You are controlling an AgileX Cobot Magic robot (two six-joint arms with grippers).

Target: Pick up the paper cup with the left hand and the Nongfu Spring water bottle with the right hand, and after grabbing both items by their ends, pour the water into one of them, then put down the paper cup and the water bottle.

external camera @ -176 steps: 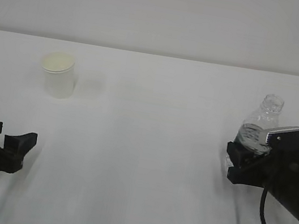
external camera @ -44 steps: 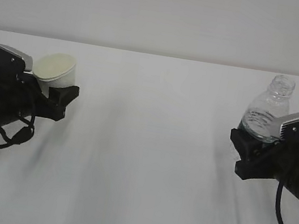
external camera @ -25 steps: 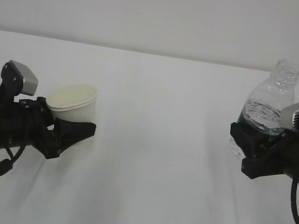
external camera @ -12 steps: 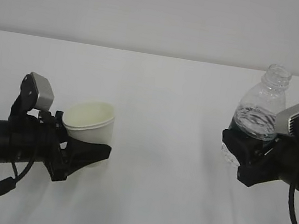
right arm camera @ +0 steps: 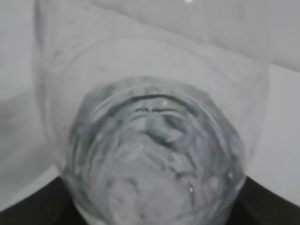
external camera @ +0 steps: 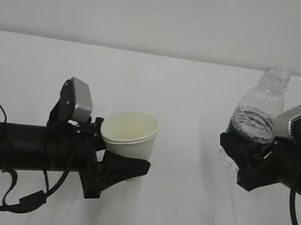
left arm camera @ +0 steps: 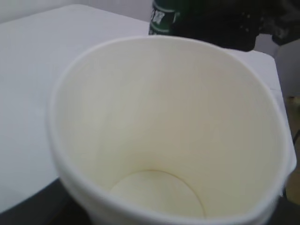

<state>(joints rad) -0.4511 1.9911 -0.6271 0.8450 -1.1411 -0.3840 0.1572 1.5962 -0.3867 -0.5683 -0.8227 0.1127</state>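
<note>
The paper cup [external camera: 130, 138] sits upright in the left end effector [external camera: 121, 168], which is clamped around its lower part, holding it above the white desk [external camera: 188, 95]. Its cream inside looks dry in the left wrist view. To the cup's right, well apart, the right end effector [external camera: 241, 159] is clamped on the body of the water bottle [external camera: 257, 116], uncapped, nearly upright, with water [external camera: 251, 122] inside.
</note>
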